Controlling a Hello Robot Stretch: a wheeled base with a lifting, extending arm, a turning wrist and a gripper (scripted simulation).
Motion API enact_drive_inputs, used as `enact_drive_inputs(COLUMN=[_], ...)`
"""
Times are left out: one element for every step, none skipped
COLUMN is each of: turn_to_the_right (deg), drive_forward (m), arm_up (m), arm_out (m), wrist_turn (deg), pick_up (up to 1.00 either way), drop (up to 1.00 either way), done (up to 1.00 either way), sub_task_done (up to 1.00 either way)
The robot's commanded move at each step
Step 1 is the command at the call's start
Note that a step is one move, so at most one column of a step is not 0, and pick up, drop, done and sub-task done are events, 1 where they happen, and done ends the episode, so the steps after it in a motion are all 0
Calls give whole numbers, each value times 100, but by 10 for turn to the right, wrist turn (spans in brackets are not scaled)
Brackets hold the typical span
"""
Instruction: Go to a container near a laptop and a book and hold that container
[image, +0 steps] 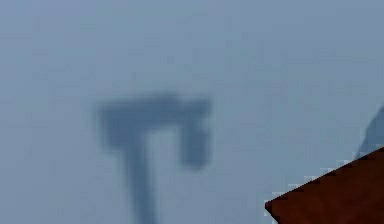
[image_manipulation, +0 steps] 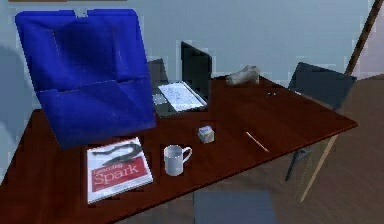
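Mug (image_manipulation: 176, 159), white with its handle to the right, stands upright near the front edge of the reddish-brown surface (image_manipulation: 300, 120), just right of a red-and-white book (image_manipulation: 120, 168) that lies flat. A little farther back and to the right sits a small pale cube (image_manipulation: 207, 134), and a thin pencil (image_manipulation: 257, 141) lies right of that. Farther still, an open laptop (image_manipulation: 180, 95) stands with its dark screen raised. Left of it a big blue box (image_manipulation: 85, 75) leans with its flaps up. A tan lump (image_manipulation: 243, 75) lies by the far edge, and a dark chair (image_manipulation: 320, 85) stands at the far right. Whether the hand is spread or pressed together cannot be told.
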Motion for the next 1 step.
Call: enact_drive_inputs(turn_to_the_right=[0], drive_forward=[0], arm_up=[50], arm_out=[0], wrist_turn=[0], pick_up=[0], drop=[0], done=[0], sub_task_done=[0])
